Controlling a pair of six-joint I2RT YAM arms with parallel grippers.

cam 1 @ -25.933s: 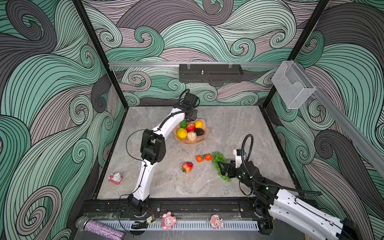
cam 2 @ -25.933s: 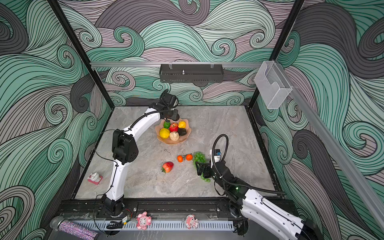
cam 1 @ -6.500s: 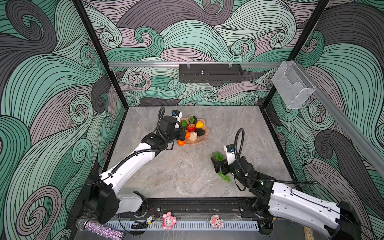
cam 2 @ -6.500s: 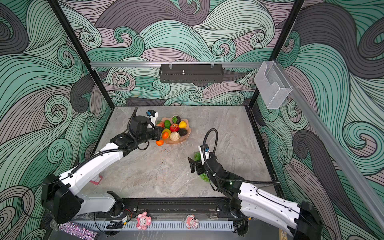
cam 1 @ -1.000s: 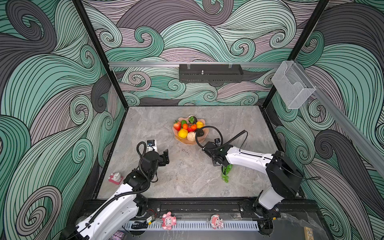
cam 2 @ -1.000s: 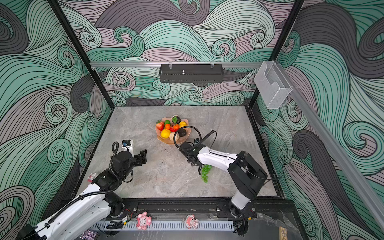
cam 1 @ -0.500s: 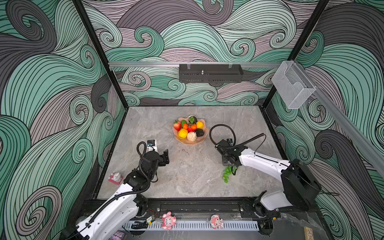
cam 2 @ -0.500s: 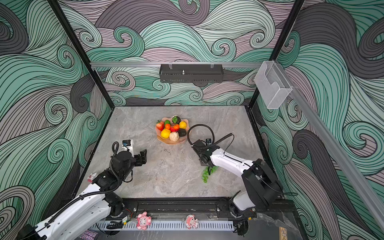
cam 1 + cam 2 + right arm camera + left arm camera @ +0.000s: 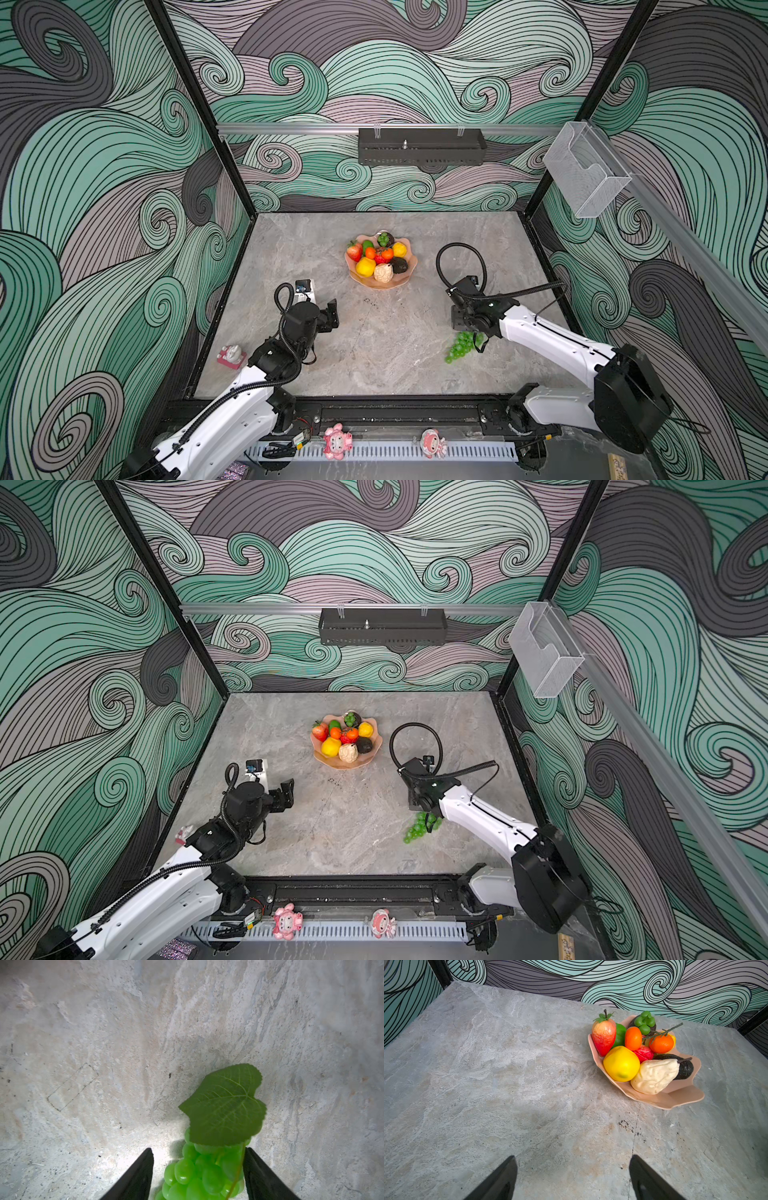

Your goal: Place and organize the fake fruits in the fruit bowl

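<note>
Shifted a little to the right within the last second, the right gripper (image 9: 467,332) now hangs over the green grapes (image 9: 458,350), which lie on the table (image 9: 374,357) well apart from the fruit bowl (image 9: 382,286) in both top views. The left gripper (image 9: 331,316) has stayed parked, away from both. From the left wrist, its fingers stand wide with nothing between them, and the fruit bowl (image 9: 675,1097) is heaped with the other fruits (image 9: 620,1064). From the right wrist, the fingers are spread to either side of the bunch, daylight showing on one side and the leaf (image 9: 224,1105) lying on top. The grapes look like the last fruit left out, so closing on them seems next.
</note>
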